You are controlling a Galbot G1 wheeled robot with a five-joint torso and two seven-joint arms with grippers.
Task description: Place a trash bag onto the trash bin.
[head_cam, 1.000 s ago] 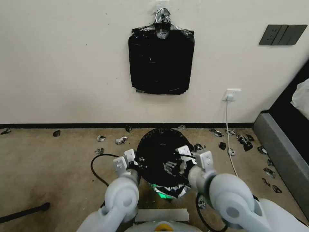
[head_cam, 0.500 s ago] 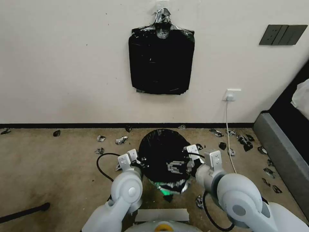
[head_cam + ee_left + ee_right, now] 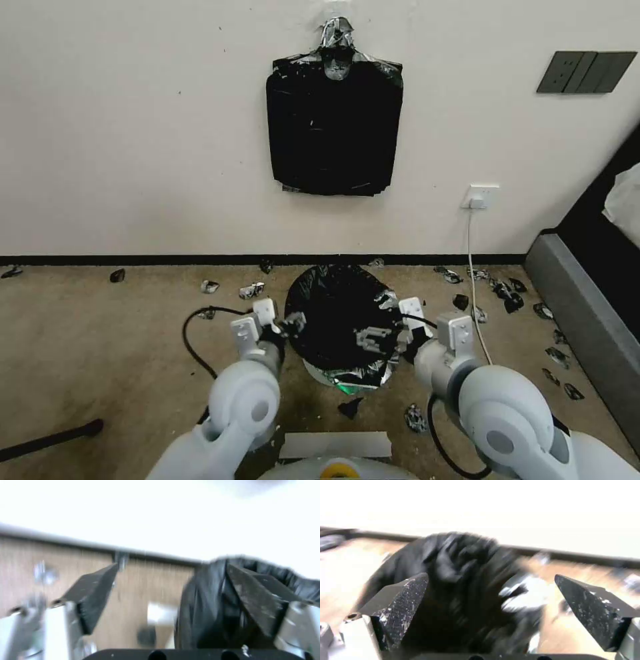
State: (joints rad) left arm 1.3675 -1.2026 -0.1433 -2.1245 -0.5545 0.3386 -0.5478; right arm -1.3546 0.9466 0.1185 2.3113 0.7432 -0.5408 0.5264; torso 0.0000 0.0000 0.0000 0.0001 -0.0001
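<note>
The glossy black trash bag (image 3: pixel 337 313) lies crumpled over the mouth of the trash bin, whose white edge (image 3: pixel 313 371) peeks out on the near side. My left gripper (image 3: pixel 288 327) is at the bag's left edge and my right gripper (image 3: pixel 387 337) at its right edge. In the left wrist view the left gripper (image 3: pixel 171 566) is open, one finger over bare floor and the other against the bag (image 3: pixel 206 610). The right wrist view has the right gripper (image 3: pixel 491 577) open too, with the bag (image 3: pixel 460 585) bulging between its spread fingers.
A flat stack of black bags (image 3: pixel 333 127) hangs on the wall behind. Black scraps (image 3: pixel 507 297) litter the carpet. A white cable (image 3: pixel 475 280) drops from the wall socket, and a black cable (image 3: pixel 190 333) loops on the left. A grey furniture edge (image 3: pixel 587 320) runs along the right.
Both grippers have drawn apart, the left one to the left and the right one to the right. The bag has shifted on the bin and a strip of white rim now shows.
</note>
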